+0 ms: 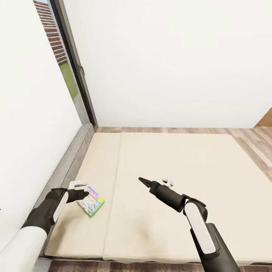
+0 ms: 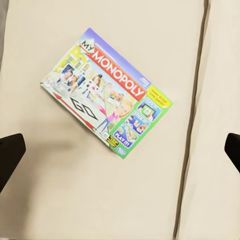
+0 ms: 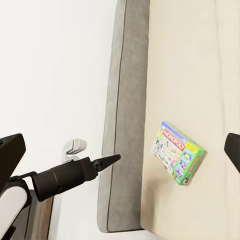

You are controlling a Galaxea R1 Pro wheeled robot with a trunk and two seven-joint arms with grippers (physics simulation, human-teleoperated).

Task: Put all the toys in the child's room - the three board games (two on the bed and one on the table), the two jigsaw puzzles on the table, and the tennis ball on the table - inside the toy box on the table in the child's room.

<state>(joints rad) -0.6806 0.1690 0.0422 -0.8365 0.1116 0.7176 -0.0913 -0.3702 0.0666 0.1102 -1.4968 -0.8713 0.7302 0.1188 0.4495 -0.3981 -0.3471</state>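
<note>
Monopoly board game (image 2: 106, 93), the white-green box with the red logo, lies flat and face up on the bed (image 1: 181, 211), on the narrow left section of the beige mattress, near the front edge and close to the grey frame. It sits skewed to the mattress seam, so a gripper would need to turn its wrist to meet the box's short sides squarely.

Left gripper (image 1: 84, 195) hovers at the near-left corner of the box, pointing at it; the head view does not settle whether it touches. In the left wrist view the fingertips (image 2: 10, 152) stand wide apart at either edge of the picture, with the box between and beyond them and nothing clamped. Judgement: this is the approach to a pick, the wide opening being chosen to span the box.

Right gripper (image 1: 143, 181) is held further in over the wide section of mattress, well apart from the box. Its fingers are apart at the edges of the right wrist view and hold nothing. Judgement: it is parked clear so as not to obstruct the left arm.

Further right, the small white object (image 1: 168, 181) just beyond the right arm is that arm's wrist camera.

Beyond the bed stand a plain white wall and, far left, a dark-framed window (image 1: 71, 68)
</note>
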